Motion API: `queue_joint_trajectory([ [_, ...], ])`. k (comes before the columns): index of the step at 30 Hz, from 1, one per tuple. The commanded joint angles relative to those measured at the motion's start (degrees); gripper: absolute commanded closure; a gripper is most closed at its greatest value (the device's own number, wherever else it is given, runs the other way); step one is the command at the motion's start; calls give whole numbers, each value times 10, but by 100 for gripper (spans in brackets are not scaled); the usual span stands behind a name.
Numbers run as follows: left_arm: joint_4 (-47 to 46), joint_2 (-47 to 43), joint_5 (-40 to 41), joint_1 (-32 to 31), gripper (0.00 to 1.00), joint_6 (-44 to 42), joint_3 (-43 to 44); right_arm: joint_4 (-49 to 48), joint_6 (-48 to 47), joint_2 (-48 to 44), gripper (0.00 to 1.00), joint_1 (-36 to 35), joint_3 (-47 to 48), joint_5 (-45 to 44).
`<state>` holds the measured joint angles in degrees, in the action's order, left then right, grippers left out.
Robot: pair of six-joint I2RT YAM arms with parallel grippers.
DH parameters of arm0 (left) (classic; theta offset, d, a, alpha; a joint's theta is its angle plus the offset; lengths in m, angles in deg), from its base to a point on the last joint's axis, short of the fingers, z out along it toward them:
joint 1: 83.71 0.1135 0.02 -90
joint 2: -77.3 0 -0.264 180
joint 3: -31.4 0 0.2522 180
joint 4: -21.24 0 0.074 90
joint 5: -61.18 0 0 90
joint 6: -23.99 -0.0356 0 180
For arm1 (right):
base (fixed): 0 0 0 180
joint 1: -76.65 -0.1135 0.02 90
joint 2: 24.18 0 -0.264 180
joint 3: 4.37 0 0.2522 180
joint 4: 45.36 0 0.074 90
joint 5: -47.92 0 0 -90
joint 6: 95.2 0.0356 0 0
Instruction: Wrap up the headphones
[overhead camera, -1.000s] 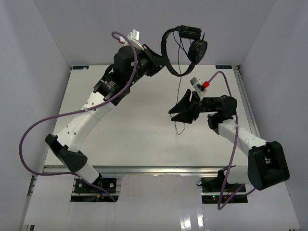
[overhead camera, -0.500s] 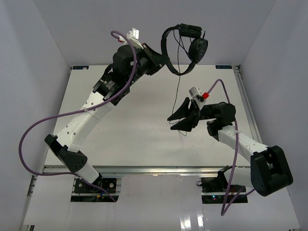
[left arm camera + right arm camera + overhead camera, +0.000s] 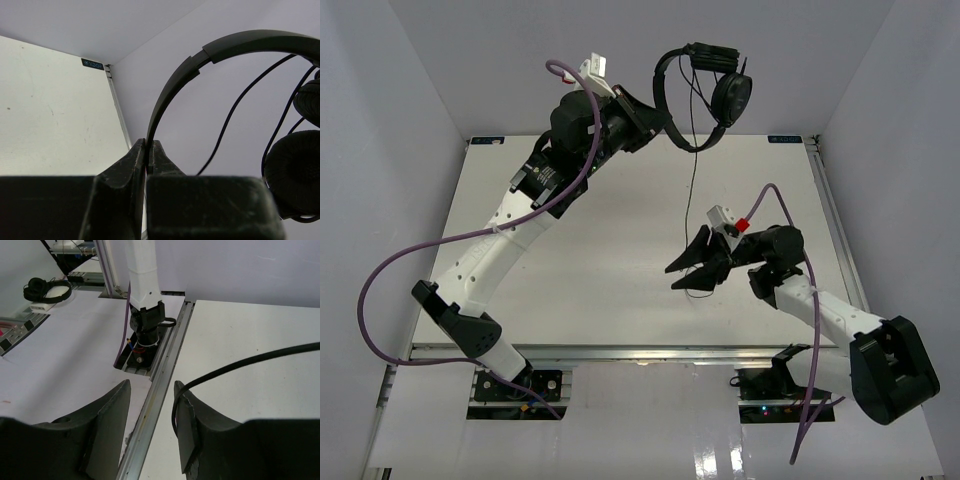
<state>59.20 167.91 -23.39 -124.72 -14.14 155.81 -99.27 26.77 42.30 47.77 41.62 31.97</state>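
1. The left tool (image 3: 658, 120) is pinched shut on the headphones (image 3: 715, 85). It holds them high in the air, over the far side of the table (image 3: 600, 230).
2. The left wrist view shows the two fingers squeezing the thin headband (image 3: 170, 100) near its middle. A round earcup (image 3: 292, 170) hangs off to the side.
3. The long cord (image 3: 693, 190) hangs straight down from the headphones. Its loose end reaches the right tool (image 3: 678, 275), low over the table.
4. The right tool is partly open and holds nothing. In its own view the cord (image 3: 250, 362) bends in close beside one finger (image 3: 192, 430). I cannot tell if they touch.
5. The headphones look light. The headband is stiff but thin, so a hard squeeze or a twist could bend it.
6. The earcups are soft and squashy, so they are a poor place to grab.
7. The cord is thin, floppy and smooth. It may swing or slip out of the fingers.
8. I think the best place to grab the cord is near its loose end, with a firm pinch.
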Motion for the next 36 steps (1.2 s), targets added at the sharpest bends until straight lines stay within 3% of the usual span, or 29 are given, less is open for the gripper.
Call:
queue_joint_trajectory([
  [1,-25,-11,13,-1,100,-1,19,93,-100,-39,61,-14,-10,24],
  [4,-22,-7,18,0,100,-6,21,214,-196,-64,71,-16,-8,29],
  [7,-9,-4,37,5,100,-22,19,400,-341,-89,81,-15,14,17],
  [11,3,-7,60,28,100,-46,-5,635,-519,-108,87,-15,67,-26],
  [16,18,-16,66,71,100,-79,-43,830,-642,-129,90,-12,115,-83],
  [25,33,-30,64,121,100,-149,-112,1007,-791,-151,92,-8,168,-192],
  [36,33,27,86,122,100,-230,-196,1123,-884,-109,92,8,345,-342],
])
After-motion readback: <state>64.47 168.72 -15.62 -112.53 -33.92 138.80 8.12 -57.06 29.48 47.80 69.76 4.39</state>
